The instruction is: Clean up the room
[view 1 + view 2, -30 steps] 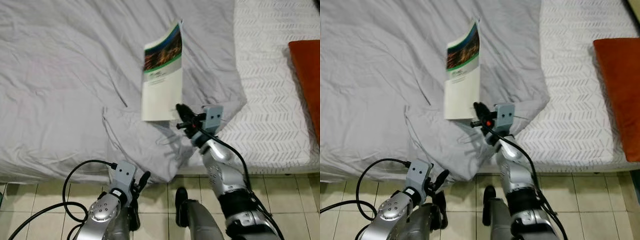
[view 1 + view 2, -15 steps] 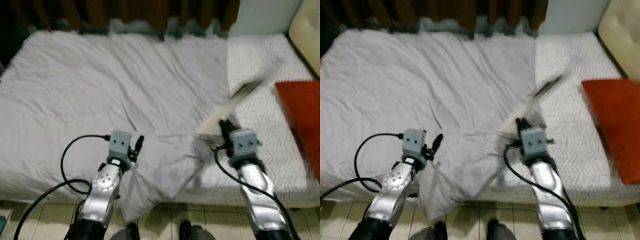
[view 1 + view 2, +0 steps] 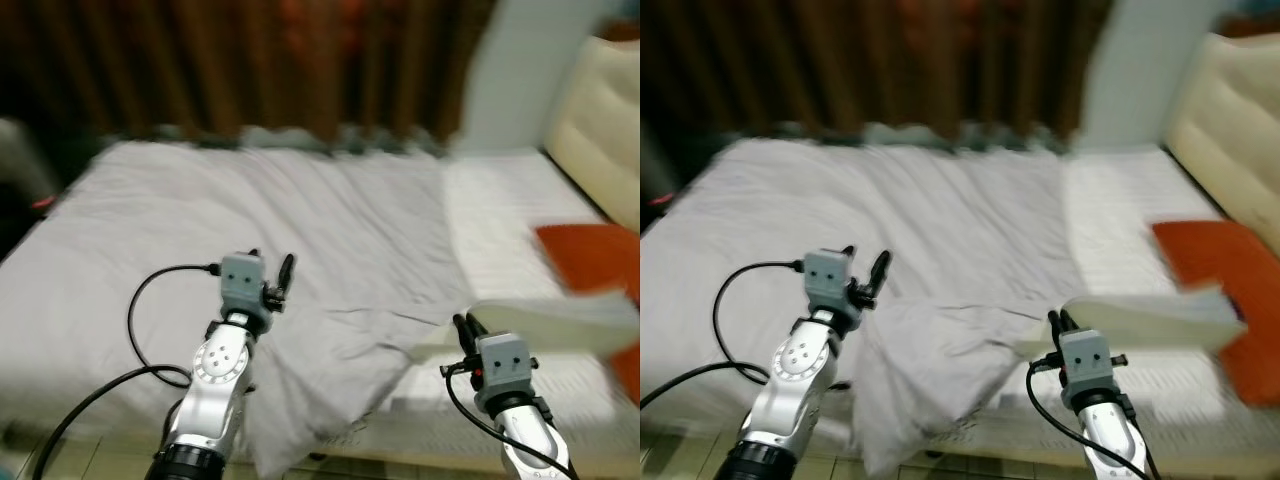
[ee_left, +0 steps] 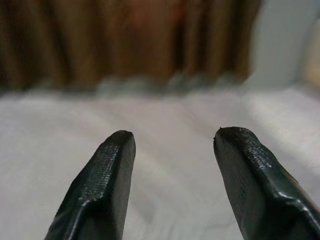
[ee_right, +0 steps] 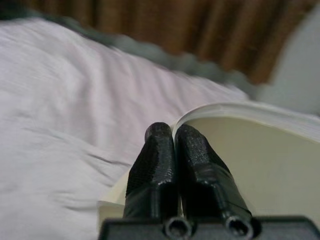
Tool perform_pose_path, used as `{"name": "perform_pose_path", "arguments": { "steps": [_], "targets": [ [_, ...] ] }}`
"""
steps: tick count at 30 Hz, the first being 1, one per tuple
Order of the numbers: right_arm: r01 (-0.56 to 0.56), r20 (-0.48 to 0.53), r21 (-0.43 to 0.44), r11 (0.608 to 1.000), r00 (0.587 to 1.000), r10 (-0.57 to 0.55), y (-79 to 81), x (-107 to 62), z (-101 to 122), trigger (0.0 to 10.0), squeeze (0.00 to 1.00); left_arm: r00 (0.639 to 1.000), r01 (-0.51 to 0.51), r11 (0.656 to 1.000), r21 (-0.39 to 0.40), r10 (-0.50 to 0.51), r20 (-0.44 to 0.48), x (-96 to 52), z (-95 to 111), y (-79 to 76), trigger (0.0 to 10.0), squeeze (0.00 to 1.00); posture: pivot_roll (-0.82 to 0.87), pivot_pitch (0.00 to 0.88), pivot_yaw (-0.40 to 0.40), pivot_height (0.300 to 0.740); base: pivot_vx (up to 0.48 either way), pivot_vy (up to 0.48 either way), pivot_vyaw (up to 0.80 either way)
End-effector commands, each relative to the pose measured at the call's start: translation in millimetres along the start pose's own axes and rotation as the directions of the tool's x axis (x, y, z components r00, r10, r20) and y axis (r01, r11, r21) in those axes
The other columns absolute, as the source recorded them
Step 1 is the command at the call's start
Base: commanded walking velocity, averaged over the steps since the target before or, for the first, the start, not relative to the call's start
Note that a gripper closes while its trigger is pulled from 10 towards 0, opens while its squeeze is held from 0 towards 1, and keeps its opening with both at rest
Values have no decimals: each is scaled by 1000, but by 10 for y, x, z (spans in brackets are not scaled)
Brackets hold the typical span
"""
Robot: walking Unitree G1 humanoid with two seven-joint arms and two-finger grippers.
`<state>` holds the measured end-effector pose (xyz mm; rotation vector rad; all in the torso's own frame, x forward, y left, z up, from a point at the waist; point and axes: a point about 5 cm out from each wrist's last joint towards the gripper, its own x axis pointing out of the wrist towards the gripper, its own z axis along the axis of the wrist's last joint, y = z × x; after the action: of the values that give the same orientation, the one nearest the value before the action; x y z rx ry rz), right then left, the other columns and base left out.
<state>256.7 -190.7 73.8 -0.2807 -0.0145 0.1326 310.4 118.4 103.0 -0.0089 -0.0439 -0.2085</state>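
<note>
A thin white booklet is held bent and curling over the bed's right side, with my right gripper shut on its near corner. In the right wrist view the two fingers press together on the booklet's pale page. My left gripper is raised above the grey duvet at left of centre. The left wrist view shows that gripper open with nothing between the fingers. The eye views are blurred.
An orange pillow lies on the white patterned sheet at the right. A cream headboard stands beyond it. Brown curtains hang behind the bed. A folded duvet corner hangs over the front edge.
The camera has tilted up from the floor to the whole bed. The booklet went from upright to curling sideways in the gripper and further right. The left arm rose from beside the legs.
</note>
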Motion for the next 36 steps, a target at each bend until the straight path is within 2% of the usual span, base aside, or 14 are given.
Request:
{"name": "perform_pose_path", "arguments": {
  "steps": [1,3,5,8,17,26,36],
  "targets": [
    [-47,-14,-11,999,999,47,-2,-27,-13,0,0,999,2,1000,-9,-2,-36,-16,-99,7,10000,0,-71,0,1,740,0,-450,0],
    [-60,-17,-9,998,998,60,7,-35,-18,0,0,999,0,1000,-9,0,-41,-28,-117,10,10000,0,-73,0,-1,740,0,-442,0],
    [-94,-31,8,996,995,94,34,-86,-39,0,0,997,-7,999,-51,3,-77,-111,-226,18,10000,0,-77,4,-18,740,0,-441,0],
    [-119,-37,21,993,992,120,56,-149,-43,0,0,994,15,998,-68,-22,-105,-186,-321,-21,10000,0,-78,14,-27,740,0,-439,0],
    [-114,-51,37,993,992,116,53,-153,-78,0,0,989,95,995,-33,-98,-110,-140,-346,-33,10000,0,-80,13,-17,740,0,-439,0],
    [-152,-68,41,988,986,154,109,-55,-105,0,0,992,62,997,-43,-67,-109,-92,-345,6,10000,0,-77,15,-11,740,0,-438,-663],
    [-183,-93,64,981,978,188,142,-45,-162,0,0,992,23,999,-29,-26,-120,-126,-387,50,10000,0,-65,19,-16,740,0,-436,0]
  ]
}}
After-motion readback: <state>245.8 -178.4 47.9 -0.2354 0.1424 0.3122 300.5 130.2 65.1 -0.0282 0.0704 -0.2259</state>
